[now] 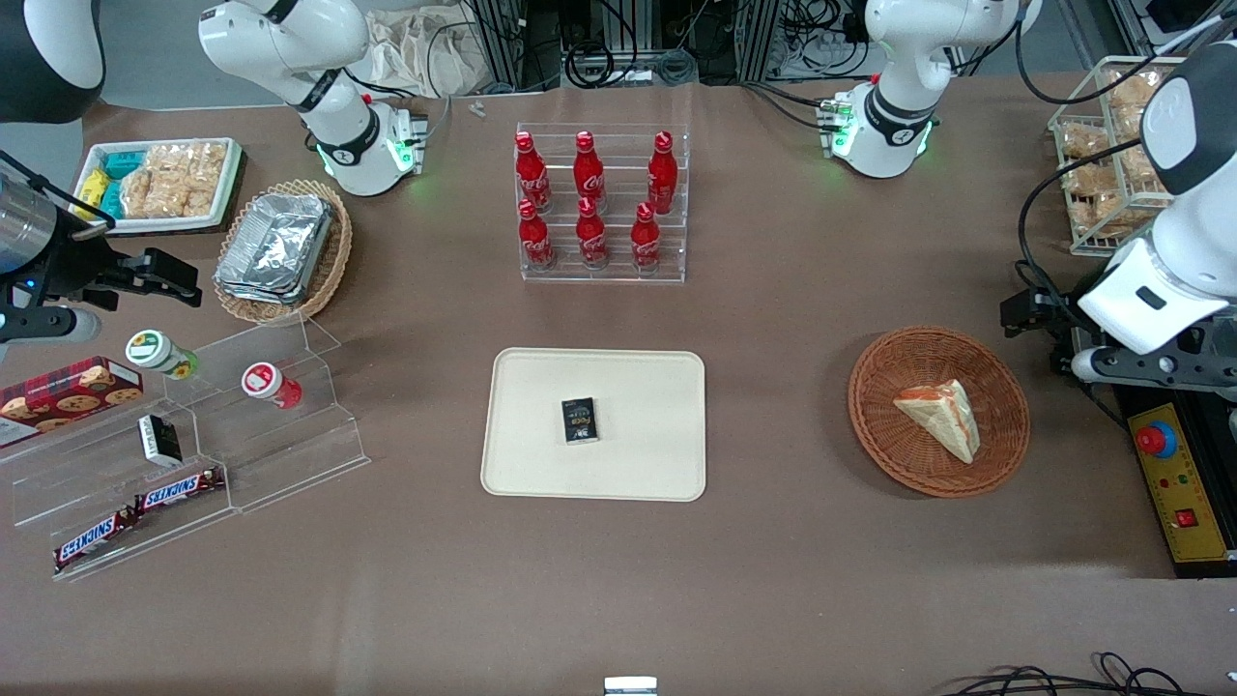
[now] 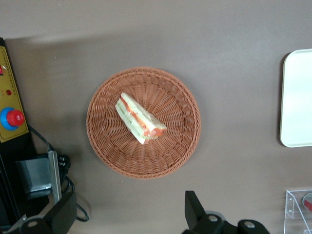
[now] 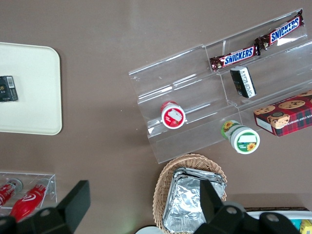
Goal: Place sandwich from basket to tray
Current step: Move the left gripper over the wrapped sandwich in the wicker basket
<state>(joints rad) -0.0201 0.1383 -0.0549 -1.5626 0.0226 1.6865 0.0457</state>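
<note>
The sandwich [image 1: 942, 418] [image 2: 139, 119], a pale bread wedge with red-orange filling along its edge, lies in the round reddish-brown wicker basket [image 1: 875, 387] [image 2: 107, 146]. The cream tray [image 1: 541, 464] [image 2: 297, 97] lies mid-table, toward the parked arm from the basket, with a small black packet [image 1: 580, 421] on it. My left gripper [image 1: 1034, 314] [image 2: 129, 214] hangs above the table beside the basket, on the working arm's side. It is open, its fingers [image 2: 195, 209] wide apart with nothing between them.
An acrylic rack of red cola bottles [image 1: 599, 208] stands farther from the front camera than the tray. A wire rack of bagged pastries [image 1: 1111, 164] and a yellow control box with a red button [image 1: 1169, 464] sit at the working arm's end. A stepped acrylic shelf [image 1: 193, 454] stands at the parked arm's end.
</note>
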